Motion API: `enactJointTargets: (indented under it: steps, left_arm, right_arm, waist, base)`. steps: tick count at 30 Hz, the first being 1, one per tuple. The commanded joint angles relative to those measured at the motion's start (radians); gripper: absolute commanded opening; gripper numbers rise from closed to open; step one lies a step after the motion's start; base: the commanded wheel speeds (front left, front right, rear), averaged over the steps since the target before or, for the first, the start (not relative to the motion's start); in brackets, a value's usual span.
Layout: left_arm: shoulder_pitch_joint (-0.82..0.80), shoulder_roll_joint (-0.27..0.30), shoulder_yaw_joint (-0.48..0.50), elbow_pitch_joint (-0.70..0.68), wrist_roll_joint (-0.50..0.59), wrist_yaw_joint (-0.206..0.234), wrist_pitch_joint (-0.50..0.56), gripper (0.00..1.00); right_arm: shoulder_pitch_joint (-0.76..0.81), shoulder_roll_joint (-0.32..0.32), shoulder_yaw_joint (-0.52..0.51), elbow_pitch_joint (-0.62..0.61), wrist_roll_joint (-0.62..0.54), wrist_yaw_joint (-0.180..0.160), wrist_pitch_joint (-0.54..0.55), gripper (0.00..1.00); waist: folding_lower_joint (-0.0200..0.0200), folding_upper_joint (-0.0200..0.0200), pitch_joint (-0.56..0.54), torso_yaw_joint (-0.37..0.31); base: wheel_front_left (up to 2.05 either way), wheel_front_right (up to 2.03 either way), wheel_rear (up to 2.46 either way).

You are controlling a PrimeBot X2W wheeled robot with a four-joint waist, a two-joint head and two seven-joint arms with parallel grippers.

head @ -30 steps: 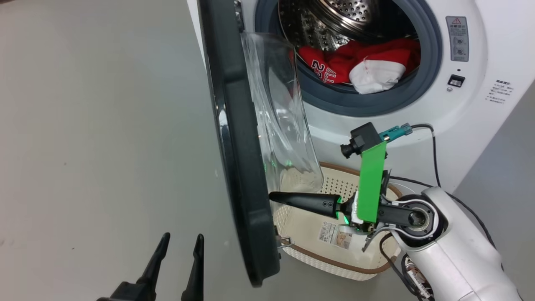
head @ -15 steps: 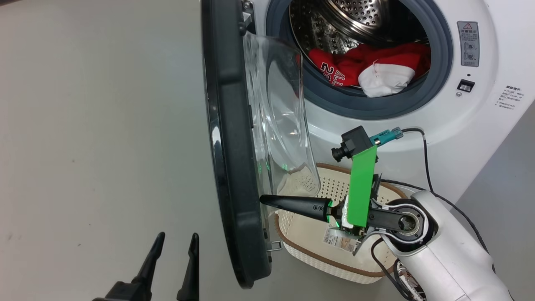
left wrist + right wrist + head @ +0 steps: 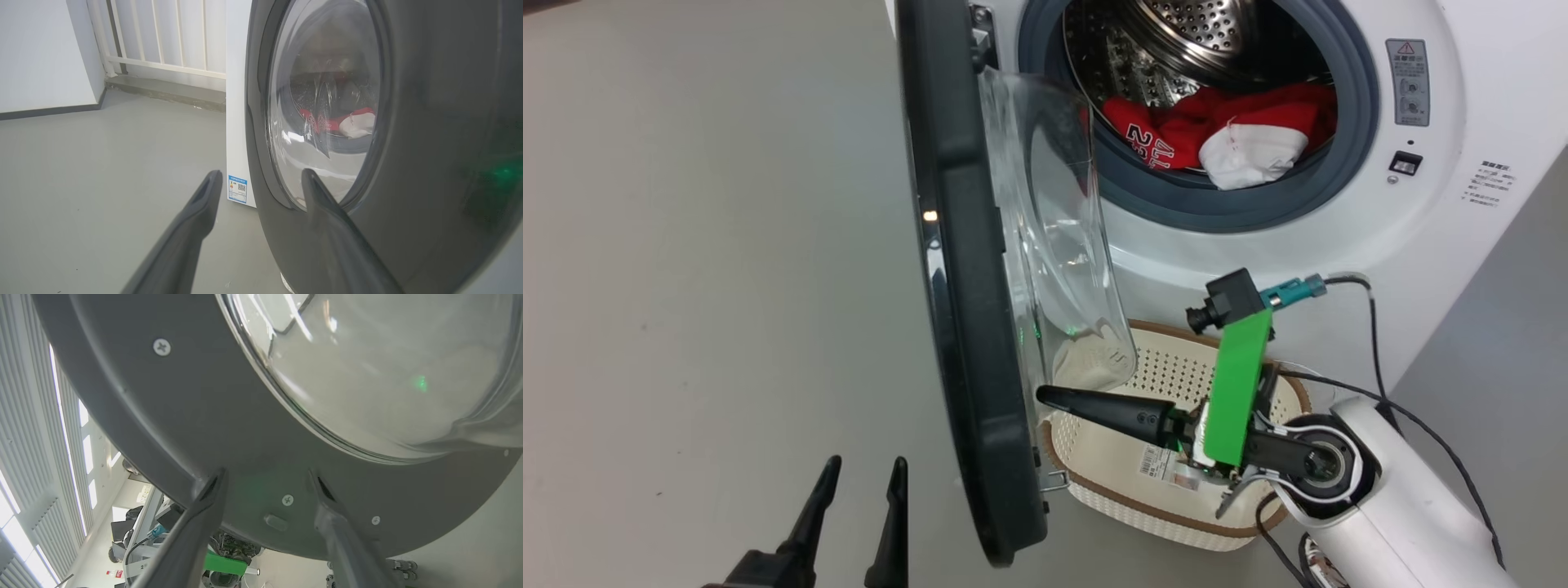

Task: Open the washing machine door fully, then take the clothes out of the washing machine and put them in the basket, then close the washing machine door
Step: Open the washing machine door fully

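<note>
The door (image 3: 964, 327) stands about square to the washing machine (image 3: 1339, 237), not yet fully back. The clothes (image 3: 1217, 139) lie in the drum, and the basket (image 3: 1131, 500) sits below. The right tool (image 3: 265, 475), spread and empty, points at the door's inner rim; whether it touches is unclear. The left tool (image 3: 866, 464) hangs spread and empty outside the door. A push from the tips could skid off the smooth rim, or the arm could knock the basket.
</note>
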Motion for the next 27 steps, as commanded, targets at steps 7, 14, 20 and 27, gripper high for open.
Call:
enactJointTargets:
  steps: [7, 14, 20, 27]
  left_arm:
    - [-0.014, 0.010, 0.051, -0.011, 0.017, -0.003, -0.012, 1.00]
    - [-0.016, 0.010, 0.064, 0.002, 0.020, -0.007, -0.012, 1.00]
    - [-0.007, 0.010, 0.075, 0.005, 0.023, -0.008, -0.012, 1.00]
    - [0.005, 0.010, 0.085, 0.005, 0.025, -0.009, -0.012, 1.00]
  right_arm:
    - [0.053, -0.040, -0.009, -0.028, -0.038, 0.007, -0.078, 1.00]
    - [0.141, -0.122, 0.001, -0.011, -0.090, 0.007, -0.186, 1.00]
    - [0.202, -0.172, 0.019, 0.012, -0.106, 0.007, -0.278, 1.00]
    - [0.232, -0.218, 0.053, 0.017, -0.161, 0.007, -0.440, 1.00]
  waist:
    - [0.0000, 0.0000, -0.002, -0.036]
    - [0.0000, 0.0000, -0.011, -0.052]
    - [0.0000, 0.0000, -0.021, -0.063]
    - [0.0000, 0.0000, -0.027, -0.077]
  base:
    - [0.00, 0.00, 0.00]
    - [0.00, 0.00, 0.00]
    - [0.00, 0.00, 0.00]
    - [0.00, 0.00, 0.00]
